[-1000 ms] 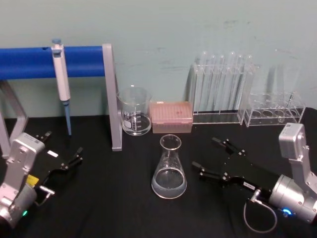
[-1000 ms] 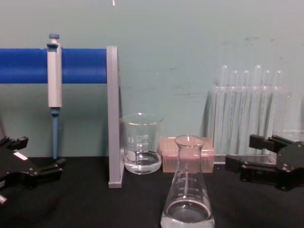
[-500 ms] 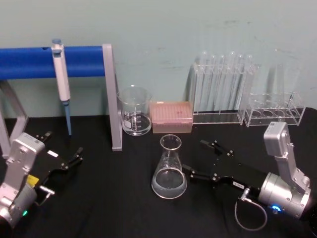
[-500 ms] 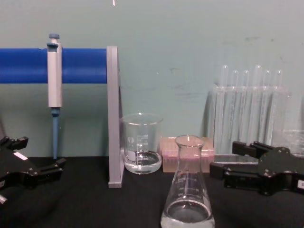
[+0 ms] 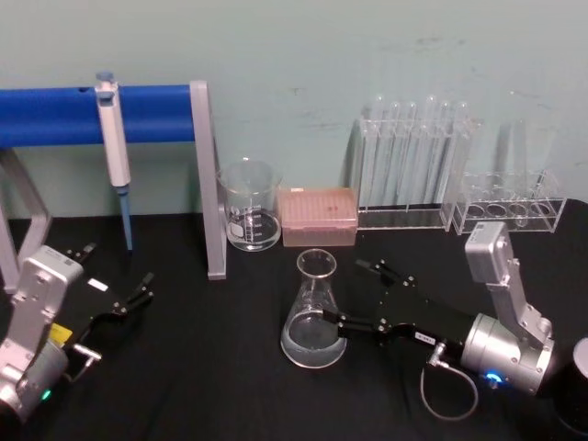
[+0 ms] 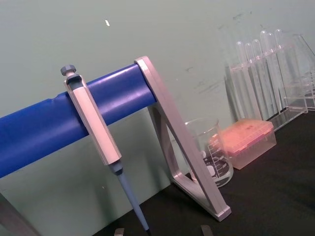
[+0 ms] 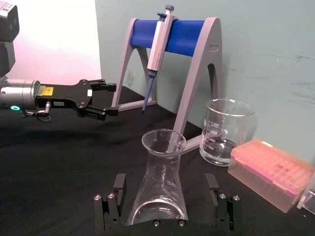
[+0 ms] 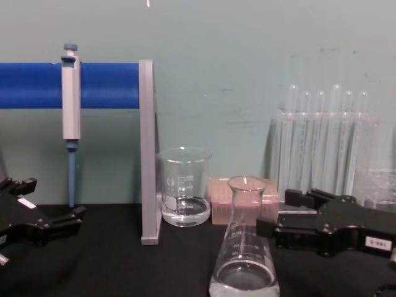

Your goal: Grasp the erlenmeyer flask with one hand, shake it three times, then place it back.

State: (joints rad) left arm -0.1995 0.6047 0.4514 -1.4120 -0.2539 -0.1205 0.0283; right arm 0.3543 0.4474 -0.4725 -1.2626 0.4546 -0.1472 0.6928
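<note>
- Left gripper (image 5: 115,274): parked at the table's left side. Its fingers are apart and hold nothing, and it is well apart from the flask. It has no part in this step.
- Erlenmeyer flask (image 5: 314,317): stands upright on the black table (image 5: 230,386) near the centre, in front of the beaker (image 5: 250,216). A little clear liquid lies in its base.
- Right gripper (image 5: 344,291): judged to be closing in for the grasp. The jaws are spread wide and empty, still coming in from the right towards the flask. The right wrist view shows a gap at both sides.
- Procedure: centre the flask between the fingers before closing. The wall slopes, so the fingers could slip on the glass; a hold nearer the neck looks more secure. Close slowly and do not nudge the base.
- Pose: the right arm reaches in low from the right. Its fingers are about level with the table and point toward the robot's left.
</note>
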